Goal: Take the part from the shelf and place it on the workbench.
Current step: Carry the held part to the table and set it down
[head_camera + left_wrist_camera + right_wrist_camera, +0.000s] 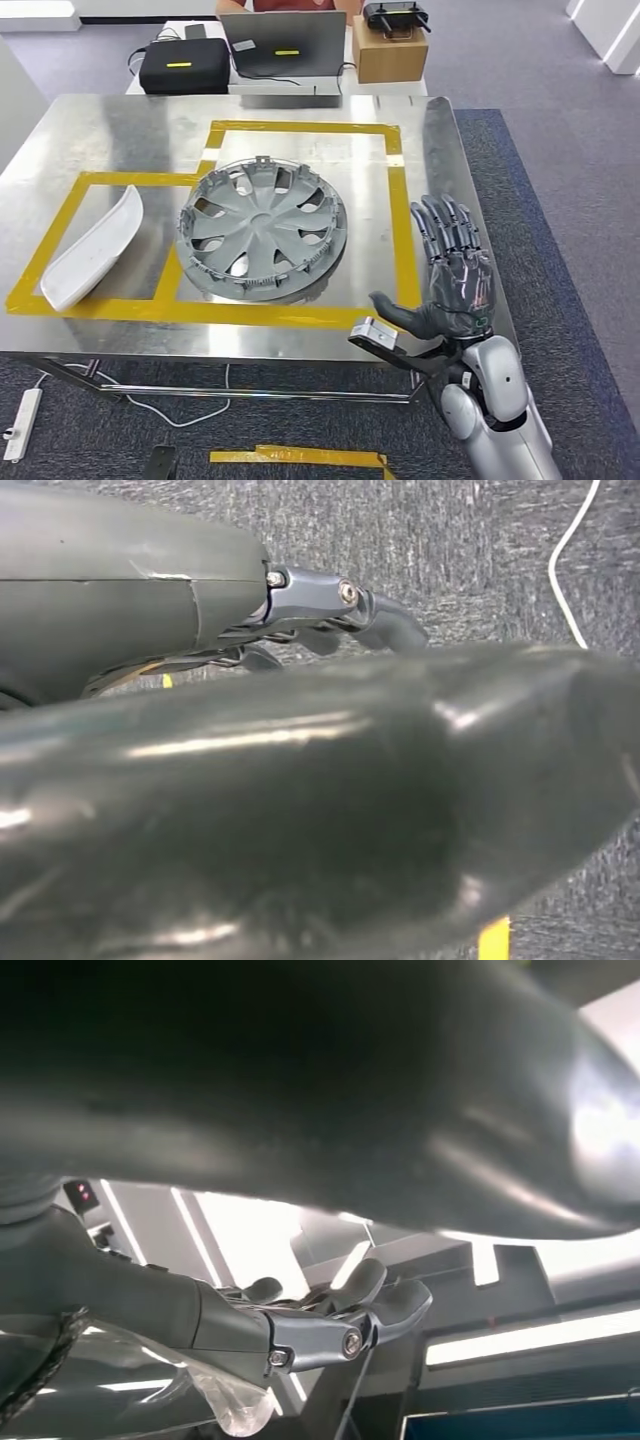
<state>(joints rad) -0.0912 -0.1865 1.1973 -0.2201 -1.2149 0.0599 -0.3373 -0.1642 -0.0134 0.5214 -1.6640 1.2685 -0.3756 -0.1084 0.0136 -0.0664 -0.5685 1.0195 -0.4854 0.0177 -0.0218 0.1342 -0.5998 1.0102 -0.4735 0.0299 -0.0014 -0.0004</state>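
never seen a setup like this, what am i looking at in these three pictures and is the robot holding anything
This is a humanoid robot with two silver arms, each ending in a many-fingered hand. The wide picture is from the camera high on its body, looking down at a metal workbench marked with yellow tape. On it lie a grey wheel cover inside one taped square and a white curved part in the taped area beside it. The right hand is raised over the bench's right edge, fingers spread, holding nothing.

The other two pictures come from cameras at the wrists, so they look turned and blurry. One shows the left hand over grey carpet; the other shows the right hand's fingers against ceiling lights. The left hand seems empty too.
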